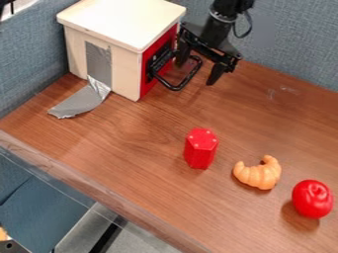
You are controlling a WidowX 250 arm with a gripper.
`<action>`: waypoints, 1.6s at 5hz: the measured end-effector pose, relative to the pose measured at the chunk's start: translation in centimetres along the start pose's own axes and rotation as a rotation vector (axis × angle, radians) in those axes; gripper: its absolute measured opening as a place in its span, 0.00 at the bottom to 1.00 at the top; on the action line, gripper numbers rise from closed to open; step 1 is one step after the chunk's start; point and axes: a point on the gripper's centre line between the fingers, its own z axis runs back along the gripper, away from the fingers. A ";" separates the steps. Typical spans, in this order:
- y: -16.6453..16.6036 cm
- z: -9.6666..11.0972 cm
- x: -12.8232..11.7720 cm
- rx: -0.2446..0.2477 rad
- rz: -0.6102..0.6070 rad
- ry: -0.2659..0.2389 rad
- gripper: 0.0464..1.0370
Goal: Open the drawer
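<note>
Nearest, well in from the bench's [142, 180] front edge, sits a round red toy fruit [312, 198], with a curved orange croissant [258, 173] (plump little thing) just to its left and a bit farther back, then an upright red six-sided block [200, 149] farther left. Beyond them, in the bench's far left corner, a pale wooden box [122, 54] holds the drawer [155, 62], its red front looking flush, while silver tape [82, 101] trails down its side onto the bench. Beside that front the black gripper [196, 73] hangs with jaws released and spread about the far side of the black handle [177, 88], though whether they touch it I cannot tell.
</note>
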 end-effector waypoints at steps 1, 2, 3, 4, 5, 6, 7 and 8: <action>-0.1 -0.5 0.0 -0.008 -0.006 0.002 0.96; 0.0 -1.7 -0.1 -0.017 -0.006 0.020 0.96; 0.0 -2.6 -0.4 -0.015 -0.002 0.045 0.93; -0.2 -3.4 -0.4 -0.016 0.014 0.050 0.65; -0.3 -3.6 -0.4 -0.013 0.015 0.054 0.34; -0.9 -3.4 -0.3 -0.017 -0.006 0.045 0.14; -1.5 -3.3 -0.2 -0.022 -0.016 0.037 0.10; -2.4 -3.1 -0.1 -0.050 -0.020 0.026 0.09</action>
